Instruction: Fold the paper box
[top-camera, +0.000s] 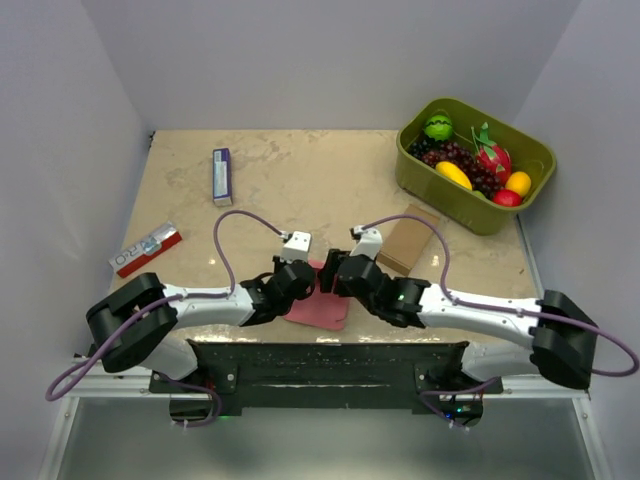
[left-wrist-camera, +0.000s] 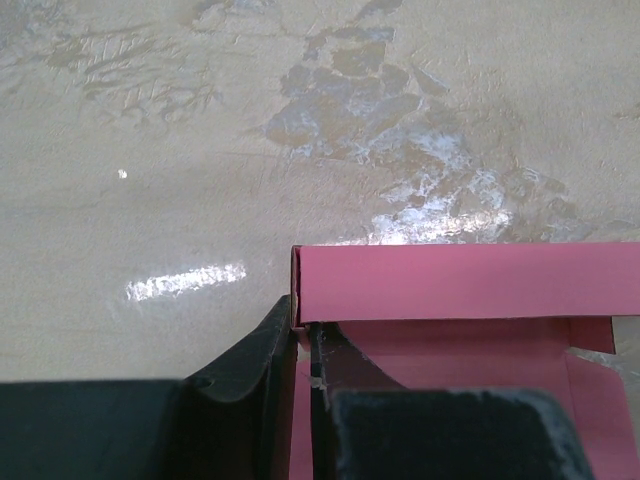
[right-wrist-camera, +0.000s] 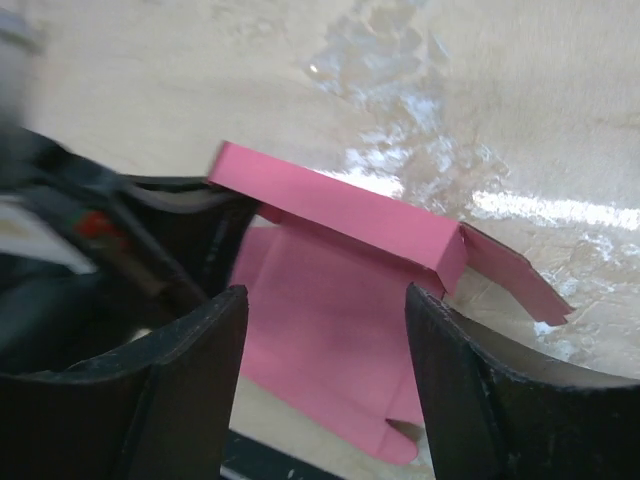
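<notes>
Top view: beige, marble-patterned tabletop (top-camera: 300, 180), glossy, with pale streaks of glare; plain grey-lilac walls (top-camera: 300, 60) at left, back and right. Black mounting bar along the near edge, with both arm bases bolted to it.

Paper box (top-camera: 322, 308) (left-wrist-camera: 470, 280) (right-wrist-camera: 340, 215): pink-red card at the near middle of the table, between the two wrists, mostly flat, with one long strip folded upright and a small end tab angled outward.

Left gripper (top-camera: 300, 280) (left-wrist-camera: 303, 330): fingers narrow, pinched on the card at one end of the upright strip.

Right gripper (top-camera: 335, 272) (right-wrist-camera: 325, 295): fingers wide apart, above the card, short of the upright strip; contact with the card not discernible.

Elsewhere on the surface, well apart from the card: olive-green tub (top-camera: 450, 200) of toy fruit at the far right; brown cardboard box (top-camera: 408, 240) just beside the right wrist; blue-and-white packet (top-camera: 222, 176) at far left of centre; red-and-white packet (top-camera: 146, 250) near the left wall.
</notes>
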